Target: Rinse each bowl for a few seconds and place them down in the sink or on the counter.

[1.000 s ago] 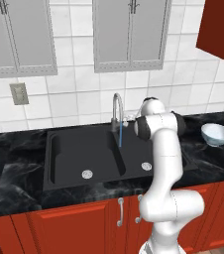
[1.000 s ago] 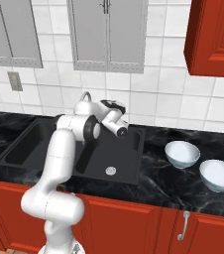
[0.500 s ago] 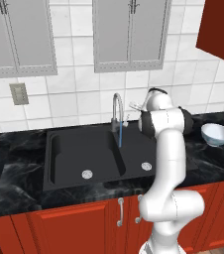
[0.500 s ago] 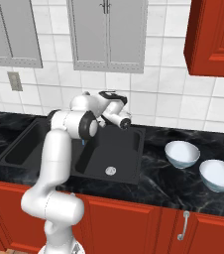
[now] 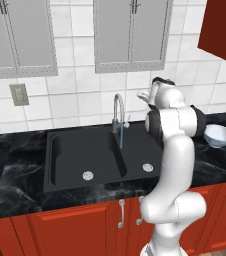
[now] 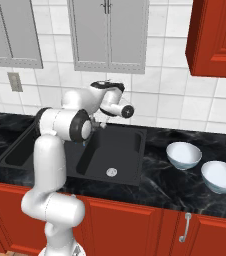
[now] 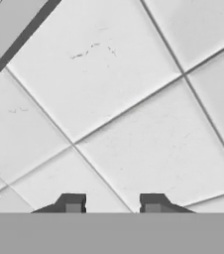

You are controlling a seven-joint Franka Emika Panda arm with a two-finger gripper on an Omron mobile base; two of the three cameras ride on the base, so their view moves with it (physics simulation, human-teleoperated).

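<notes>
Since the earlier frames the gripper [image 7: 112, 204] has swung up from the faucet [image 5: 118, 111] toward the wall tiles [image 7: 134, 99], fingers parted and empty. Water runs below it into the sink [image 5: 75, 155], likely ready for rinsing; both bowls [image 6: 184, 155] sit on the counter [image 6: 160, 182], well off to its side.

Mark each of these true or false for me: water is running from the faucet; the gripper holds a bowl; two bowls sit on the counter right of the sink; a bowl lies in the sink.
1. Water runs from the faucet: true, a blue stream falls into the sink.
2. The gripper holds a bowl: false, nothing sits between its fingers, which face wall tiles.
3. Two bowls sit on the counter right of the sink: true.
4. A bowl lies in the sink: false, both basins show only drains.
</notes>
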